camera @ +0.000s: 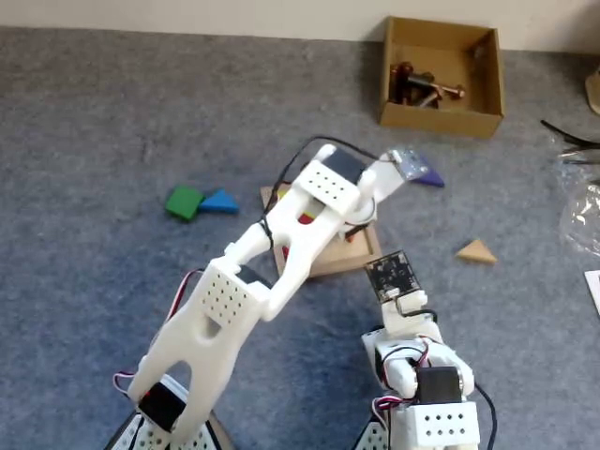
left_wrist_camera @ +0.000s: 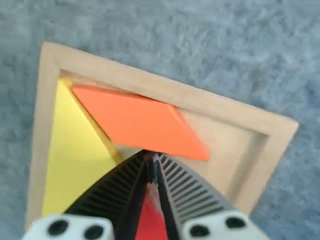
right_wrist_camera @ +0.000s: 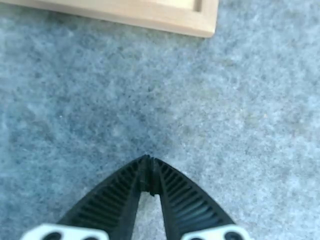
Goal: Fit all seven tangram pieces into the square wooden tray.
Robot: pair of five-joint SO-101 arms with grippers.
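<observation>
The left gripper [left_wrist_camera: 151, 162] is held low over the tray [left_wrist_camera: 165, 95] at the centre of the high view. Its jaws are pressed together on nothing, tips set at the edge of the orange piece [left_wrist_camera: 140, 122], seemingly to nudge it flat beside the yellow piece [left_wrist_camera: 75, 145] and red piece [left_wrist_camera: 147, 220]. The right gripper [right_wrist_camera: 148, 165], likewise closed and empty, is parked over carpet [right_wrist_camera: 225, 100] off the tray's corner, probably to stay clear. Outside the tray, the green piece [camera: 184, 202] and blue piece [camera: 221, 201] are seen at centre left, and the purple piece [camera: 429, 175] and tan piece [camera: 476, 251] at right.
</observation>
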